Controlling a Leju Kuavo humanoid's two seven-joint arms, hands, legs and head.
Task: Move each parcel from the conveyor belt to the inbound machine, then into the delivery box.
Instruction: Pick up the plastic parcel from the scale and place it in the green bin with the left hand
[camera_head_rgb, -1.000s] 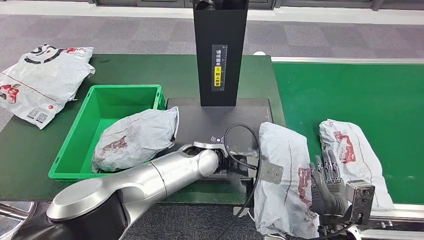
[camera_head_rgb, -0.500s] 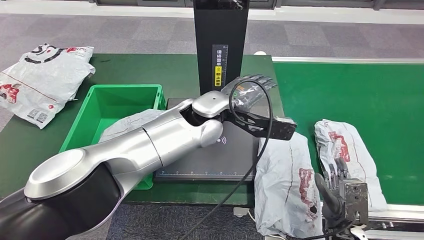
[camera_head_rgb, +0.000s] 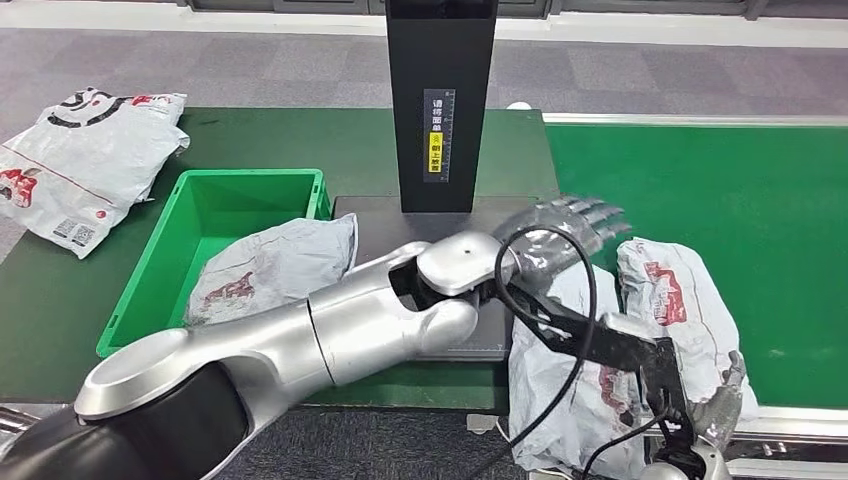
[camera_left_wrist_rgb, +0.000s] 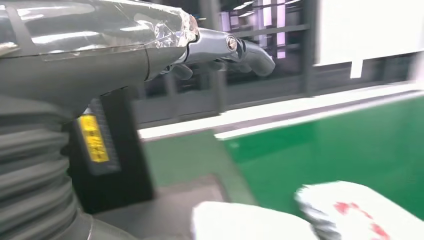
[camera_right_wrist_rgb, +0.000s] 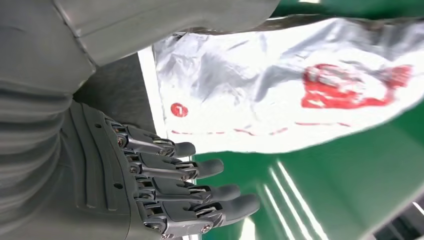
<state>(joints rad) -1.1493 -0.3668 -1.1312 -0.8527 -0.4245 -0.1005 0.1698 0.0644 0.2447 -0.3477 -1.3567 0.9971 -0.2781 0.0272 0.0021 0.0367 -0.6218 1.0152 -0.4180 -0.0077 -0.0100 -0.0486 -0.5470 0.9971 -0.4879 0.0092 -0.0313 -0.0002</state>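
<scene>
left hand (camera_head_rgb: 565, 228) empty, fingers spread and straight, blurred, out over the gap between the scanner plate (camera_head_rgb: 390, 235) and the belt (camera_head_rgb: 700, 170). it sits above the top end of the near parcel (camera_head_rgb: 560, 400); no contact that i can see. left arm (camera_head_rgb: 330, 330) lies across the plate.

right hand (camera_right_wrist_rgb: 165, 185) empty too, fingers extended and slightly apart, low at the belt's near edge beside the far parcel (camera_head_rgb: 675, 300).

parcels: two on the belt side by side, the near one overhanging the front edge toward the robot. one already in the green bin (camera_head_rgb: 215, 205). another lies off on the table (camera_head_rgb: 300, 140), left of the bin.

risks, as i judge them:
- near parcel is soft, slack plastic and already hangs off the edge; a glancing push from the left hand could slide it to the floor rather than lift it.
- the two belt parcels are just beside each other, maybe touching; grabbing one may drag the other.
- the wrist cable (camera_head_rgb: 560, 300) loops loose over the near parcel and could snag a fold.
- the left forearm over the plate may block the scanner post (camera_head_rgb: 440, 100) if a parcel gets dropped there.
</scene>
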